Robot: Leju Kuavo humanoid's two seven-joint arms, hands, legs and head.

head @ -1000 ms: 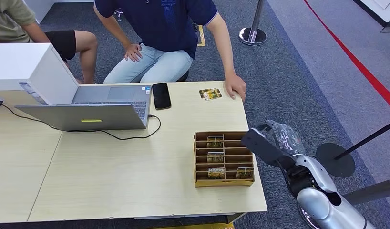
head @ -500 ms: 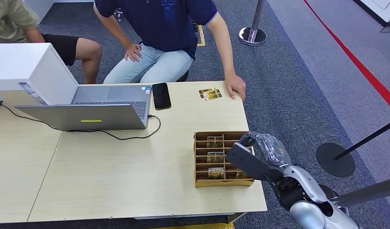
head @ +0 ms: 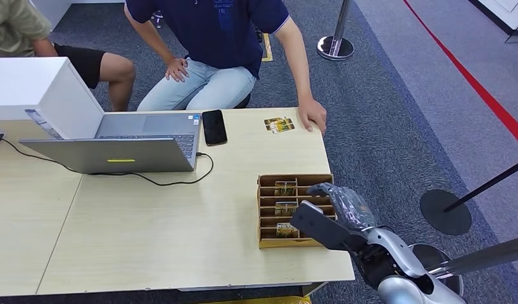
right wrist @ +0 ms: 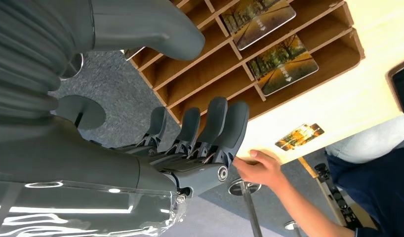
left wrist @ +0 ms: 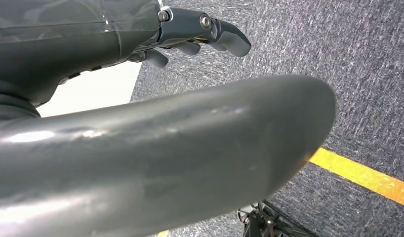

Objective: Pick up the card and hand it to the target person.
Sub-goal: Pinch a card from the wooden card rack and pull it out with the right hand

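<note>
- My right hand [head: 329,212] covers the right side of the card box [head: 269,190] from the head camera, so I can't see the cards in those slots
- Print on the cards [right wrist: 289,64] in the box is too small for me to read
- The person in navy [head: 218,31] is cut off at the top edge above the chest
- My left hand's thumb [left wrist: 155,158] blocks much of the left wrist camera

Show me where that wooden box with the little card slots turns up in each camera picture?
Head view: the wooden card box sits at the table's near right, the right hand over its right side.
Right wrist view: the box runs across the upper part, beyond the hand.
Left wrist view: not in it; carpet there.
Shared landmark: the loose cards by the person's hand.
</note>
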